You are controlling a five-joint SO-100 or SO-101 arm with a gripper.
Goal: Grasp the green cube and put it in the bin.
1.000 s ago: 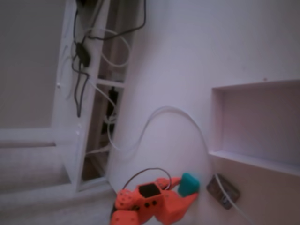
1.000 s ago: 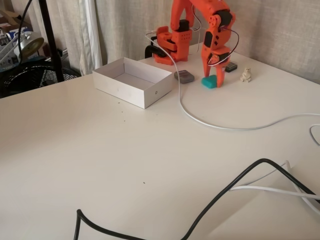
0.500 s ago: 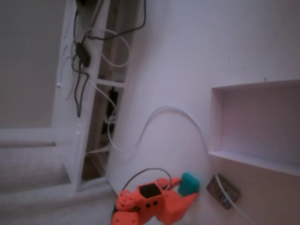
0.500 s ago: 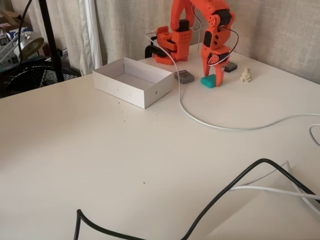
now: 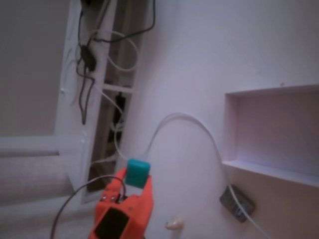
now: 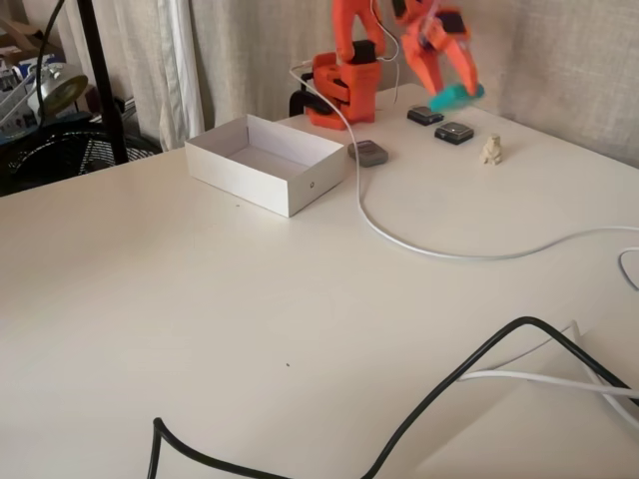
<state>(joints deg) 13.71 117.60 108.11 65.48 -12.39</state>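
The orange hand [image 6: 461, 92] is holding the green cube [image 6: 458, 96] tight between its two fingers, up in the air above the counter [image 6: 300, 329]. In the other fixed view the cube [image 5: 137, 173] sits at the very tip of the hand [image 5: 135, 180], so the hold looks small. The bin [image 6: 265, 163] is well apart from the hand, off to the left in the side fixed view, and it looks empty. A grey gadget [image 6: 367, 152] and a white cable [image 6: 399, 235] lie on the counter between the hand and the bin. A small beige lump [image 6: 490, 150] sits below the hand, a little to the right. To do this step well, I think the hand should keep squeezing and stay high, so the cube does not bump the bin's near wall. It should swing slowly toward the bin, since a quick swing could shake the cube loose. It should let go only when the cube is over the middle of the bin's floor
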